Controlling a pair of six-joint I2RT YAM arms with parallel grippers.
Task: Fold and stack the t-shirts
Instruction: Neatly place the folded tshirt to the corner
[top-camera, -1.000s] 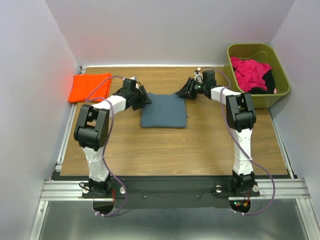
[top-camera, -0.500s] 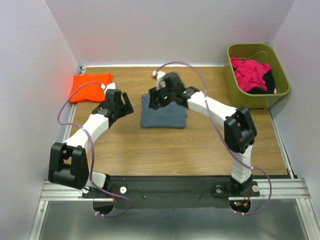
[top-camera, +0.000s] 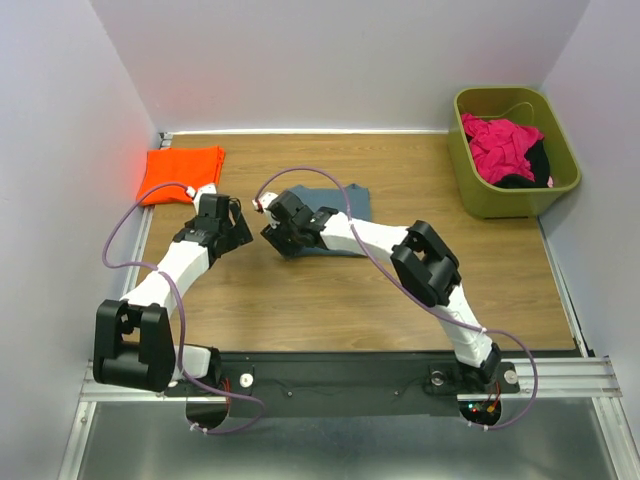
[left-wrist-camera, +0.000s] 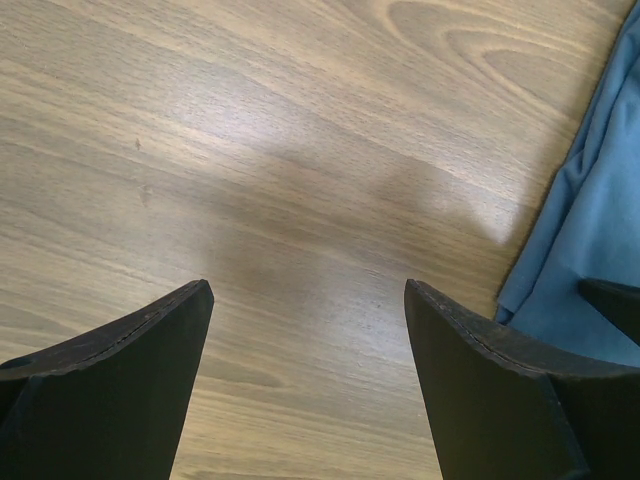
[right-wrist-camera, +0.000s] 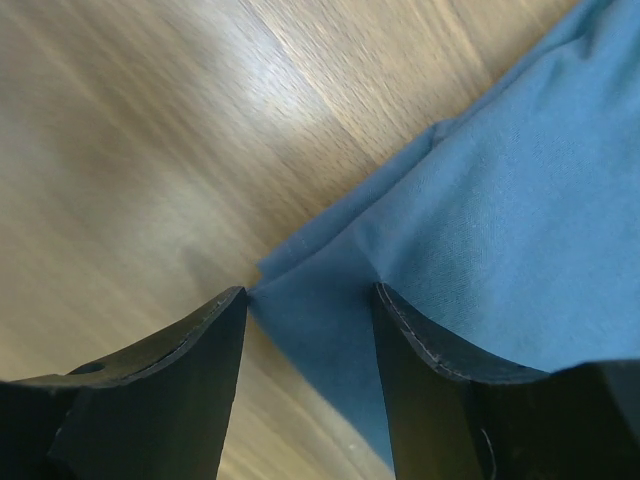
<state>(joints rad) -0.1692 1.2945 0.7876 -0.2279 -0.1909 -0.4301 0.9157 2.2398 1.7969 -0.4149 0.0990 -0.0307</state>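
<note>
The slate blue-grey t-shirt (top-camera: 335, 205) lies folded in a rectangle at mid-table, partly under my right arm. The bright orange t-shirt (top-camera: 180, 172) lies folded at the far left corner. My right gripper (top-camera: 277, 238) is open and low at the blue-grey shirt's near-left corner; in the right wrist view its fingers (right-wrist-camera: 310, 292) straddle that corner of the cloth (right-wrist-camera: 500, 180). My left gripper (top-camera: 233, 233) is open and empty over bare wood just left of the shirt; in the left wrist view (left-wrist-camera: 308, 290) the shirt's edge (left-wrist-camera: 590, 250) shows at the right.
An olive green bin (top-camera: 520, 200) stands at the far right with pink cloth (top-camera: 500, 145) and dark cloth in it. Grey walls close the table on the left, back and right. Purple cables loop above both arms.
My right arm has swept left across the blue-grey shirt, from its far right corner to its near-left corner. My left arm has pulled back left and nearer, off the shirt.
</note>
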